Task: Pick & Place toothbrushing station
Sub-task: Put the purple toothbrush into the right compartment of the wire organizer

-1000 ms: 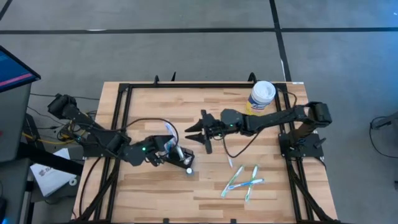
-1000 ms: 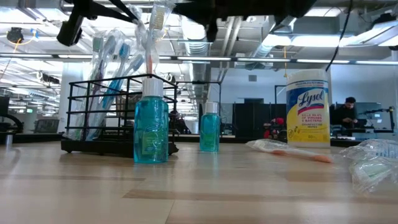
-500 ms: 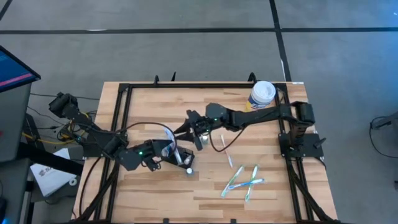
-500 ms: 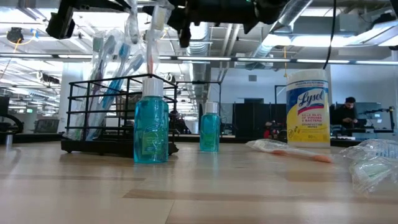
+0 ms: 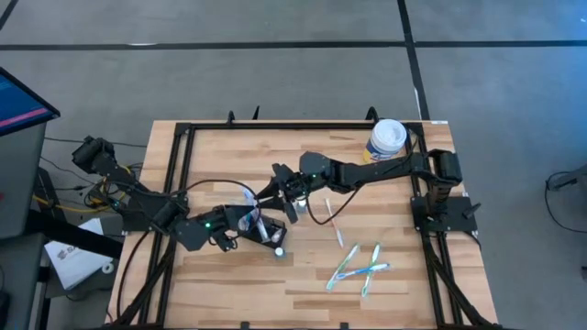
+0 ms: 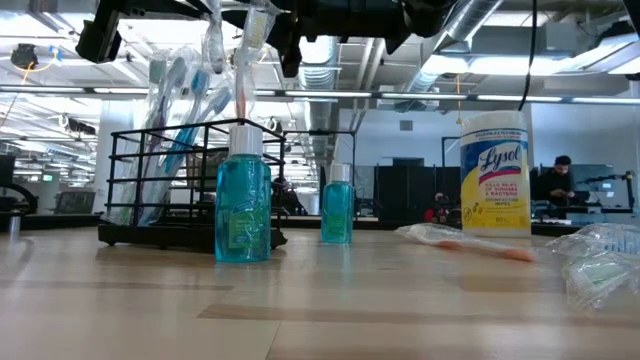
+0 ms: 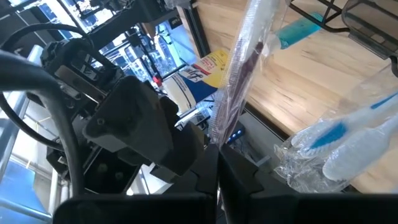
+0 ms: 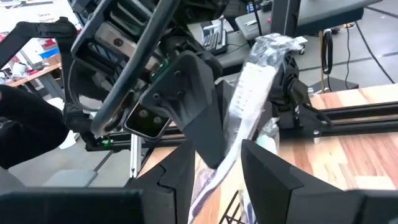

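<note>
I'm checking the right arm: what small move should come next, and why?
Probably close the right gripper: its open fingers straddle the wrapped toothbrush, whose other end the shut left gripper holds, so a grip looks ready.

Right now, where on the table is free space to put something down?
Bare wood lies along the table front edge, left of the loose toothbrushes, and at the back left corner. The middle is crowded: both grippers meet over the wire holder.

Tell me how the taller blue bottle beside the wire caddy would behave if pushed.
The taller blue bottle stands upright and narrow, so a high push would probably tip it. Its round body suggests it would roll once down. It looks nearly full of liquid, so likely fairly heavy for its size. It stands close against the wire caddy.
</note>
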